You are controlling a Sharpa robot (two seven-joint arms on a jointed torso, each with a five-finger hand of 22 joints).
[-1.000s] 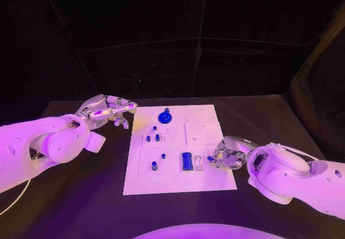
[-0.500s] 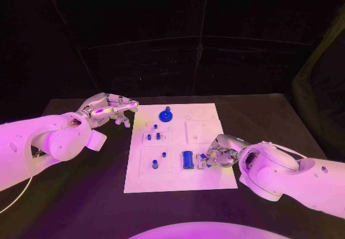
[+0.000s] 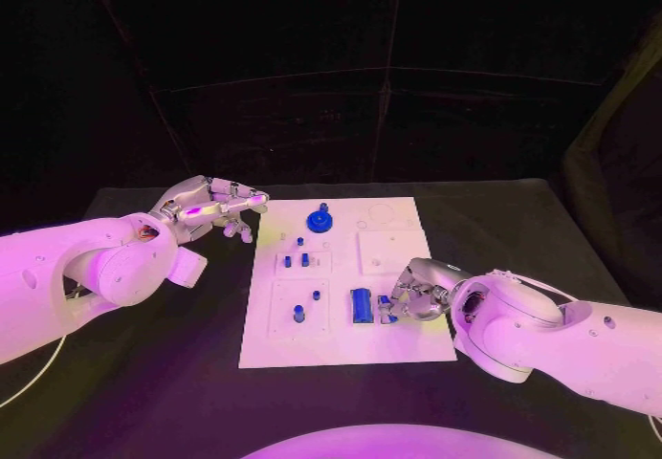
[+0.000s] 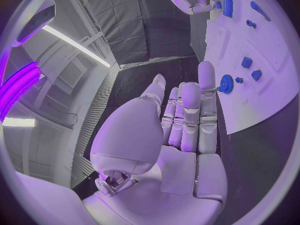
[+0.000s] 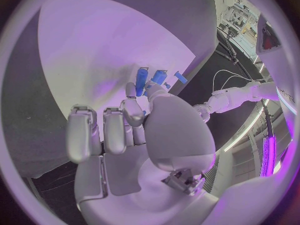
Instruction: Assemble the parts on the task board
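**Right hand at the near slot of the task board, left hand standing off**

The white task board point(image 3: 348, 287) lies in the middle of the black table point(image 3: 165, 363), long side running away from the robot. The right hand point(image 3: 414, 293) is over the board's near right part, fingers curled toward a small blue part point(image 3: 385, 308) just beside the larger blue block point(image 3: 360, 306) that stands in its recess. The small part appears pinched at the fingertips, presumably so it can be guided into the narrow slot next to the block; from the right wrist view the fingertips point(image 5: 131, 92) meet close to blue pieces point(image 5: 150, 78), but whether they truly clamp one cannot be told for certain. The low, curled pose suits a fine placement, with the wrist kept off the board so that seated parts are not knocked.

The left hand point(image 3: 214, 208) hovers off the board's far left corner, holding nothing; in the left wrist view its fingers point(image 4: 187, 115) lie straight and close together, apart from the blue gear point(image 3: 318, 225) seated near the board's far edge. This position probably keeps it out of the working arm's way. Small blue pegs point(image 3: 296, 259) stand in the middle left panel, and two more pegs in the near left panel, so the assembly looks partly done
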